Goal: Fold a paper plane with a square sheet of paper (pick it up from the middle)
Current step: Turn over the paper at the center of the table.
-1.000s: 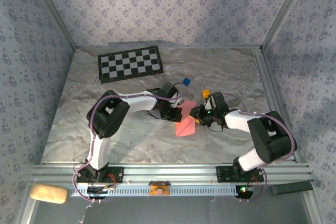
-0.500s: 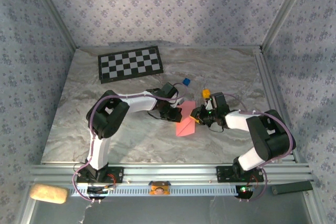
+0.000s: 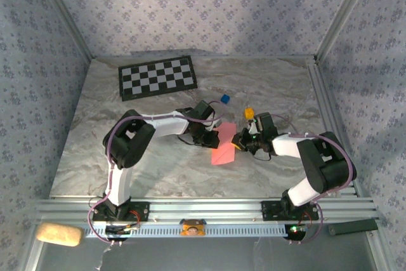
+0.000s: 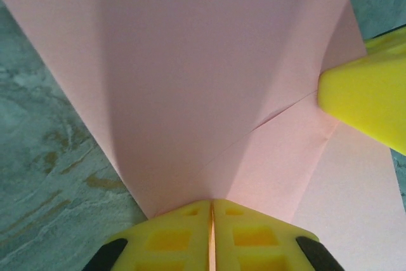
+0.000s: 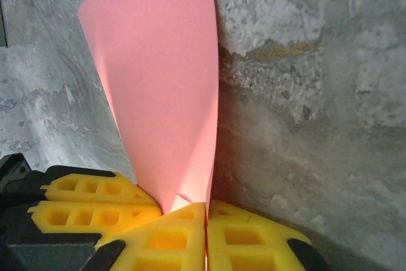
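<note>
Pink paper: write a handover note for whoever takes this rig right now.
Left claw: shut on the pink paper, where creases meet at its edge.
Right claw: shut on the paper's other side.
Paper: mid-table between the arms, held bent. The checkerboard mat lies at the far left.
Done: paper gripped, some creases in.
Left: the remaining folds; no plane shape yet.

Folded pink paper mid-table, left gripper and right gripper flanking it, seemingly pinching its edges
</note>
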